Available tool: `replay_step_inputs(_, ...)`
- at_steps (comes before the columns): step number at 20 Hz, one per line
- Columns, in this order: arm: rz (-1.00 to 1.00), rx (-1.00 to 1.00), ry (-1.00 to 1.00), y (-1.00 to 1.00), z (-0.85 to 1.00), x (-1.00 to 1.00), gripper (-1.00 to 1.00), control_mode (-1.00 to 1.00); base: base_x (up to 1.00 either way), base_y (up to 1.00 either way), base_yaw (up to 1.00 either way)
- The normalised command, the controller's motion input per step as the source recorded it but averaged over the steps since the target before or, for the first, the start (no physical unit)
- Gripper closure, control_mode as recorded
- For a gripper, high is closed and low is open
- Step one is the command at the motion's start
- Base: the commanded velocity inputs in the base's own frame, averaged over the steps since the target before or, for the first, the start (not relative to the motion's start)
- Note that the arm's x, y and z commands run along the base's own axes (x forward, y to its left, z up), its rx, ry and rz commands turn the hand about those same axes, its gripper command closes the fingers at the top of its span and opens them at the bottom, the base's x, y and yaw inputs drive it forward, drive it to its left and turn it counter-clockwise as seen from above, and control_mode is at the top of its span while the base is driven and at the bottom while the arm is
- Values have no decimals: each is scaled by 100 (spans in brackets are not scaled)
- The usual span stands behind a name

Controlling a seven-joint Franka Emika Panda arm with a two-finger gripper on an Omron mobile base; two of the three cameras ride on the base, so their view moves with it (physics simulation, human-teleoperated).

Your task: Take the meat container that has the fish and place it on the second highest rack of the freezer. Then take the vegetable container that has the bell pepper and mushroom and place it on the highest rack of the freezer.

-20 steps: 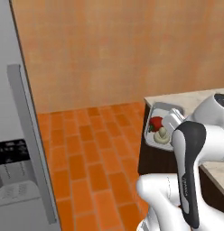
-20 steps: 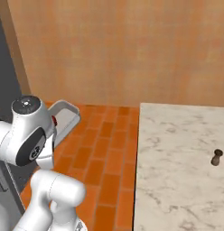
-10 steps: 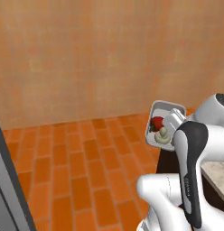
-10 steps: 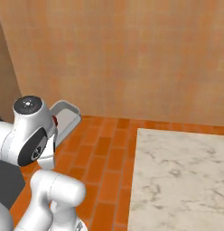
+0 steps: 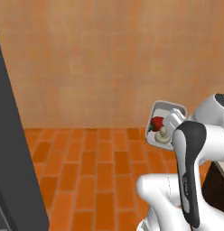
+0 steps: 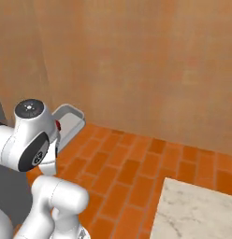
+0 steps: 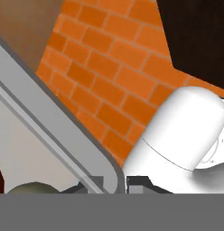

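I've got the claw (image 7: 114,184) pinched narrow on the rim of the vegetable container (image 5: 160,111), carried high over the brick floor (image 5: 100,167). Bell pepper (image 5: 157,123) and mushroom (image 5: 162,134) sit inside; the freezer (image 5: 12,153) edge is at left, so I reckon this is transit.

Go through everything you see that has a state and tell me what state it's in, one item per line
vegetable container: held up in the air over the brick floor, tilted, clamped at its rim
bell pepper: inside the container, beside the mushroom
mushroom: inside the container, at its lower edge
gripper: shut on the container's rim
freezer: grey side at the frame's left edge, door state cannot be told
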Motion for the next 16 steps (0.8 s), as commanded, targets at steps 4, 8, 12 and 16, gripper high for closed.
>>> replay_step_inputs(4, 0, 0, 0, 0, 0, 0, 100, 100, 8, 9, 66)
replay_step_inputs(8, 0, 0, 0, 0, 0, 0, 100, 100, 0, 6, 66)
replay_step_inputs(12, 0, 0, 0, 0, 0, 0, 100, 100, 0, 0, 68)
replay_step_inputs(16, 0, 0, 0, 0, 0, 0, 100, 100, 6, -66, 64)
